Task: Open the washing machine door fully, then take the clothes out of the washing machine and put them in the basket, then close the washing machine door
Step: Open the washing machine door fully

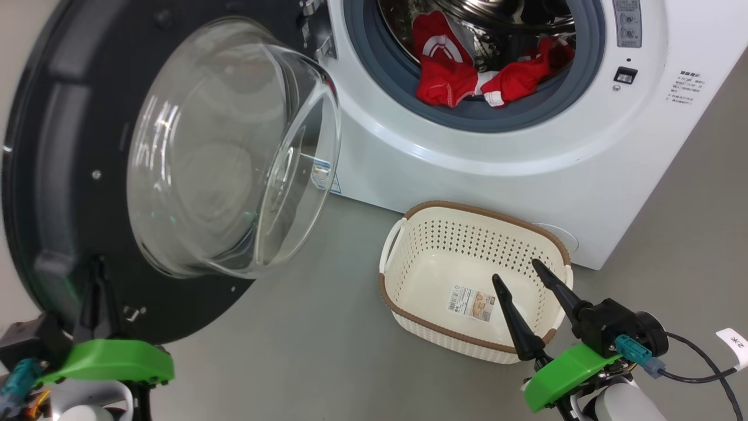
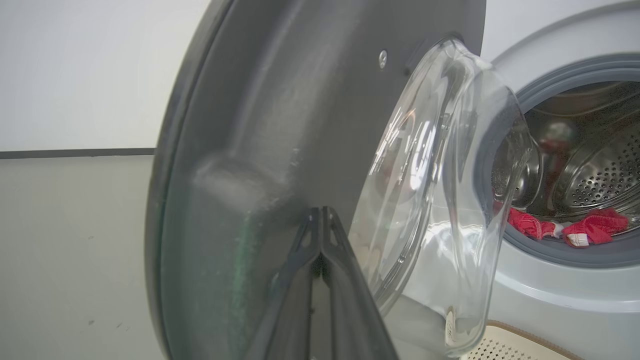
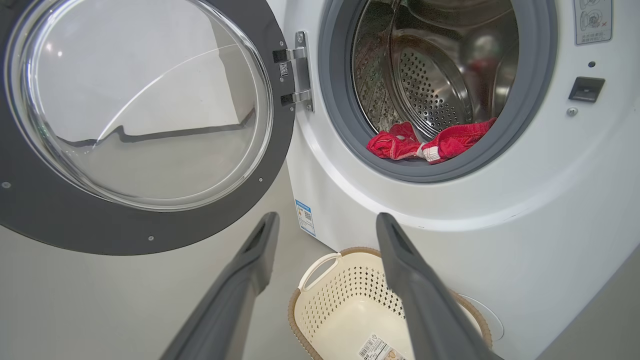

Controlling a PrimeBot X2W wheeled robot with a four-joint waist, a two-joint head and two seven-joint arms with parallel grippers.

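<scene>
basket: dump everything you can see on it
The basket is cream-white perforated plastic, rounded rectangular, with a brown woven-look rim and white side handles. It stands upright on the grey floor in front of the washing machine, below its opening. Inside lies only a label on its bottom. The open right gripper hovers above its near side, apparently not touching.
</scene>
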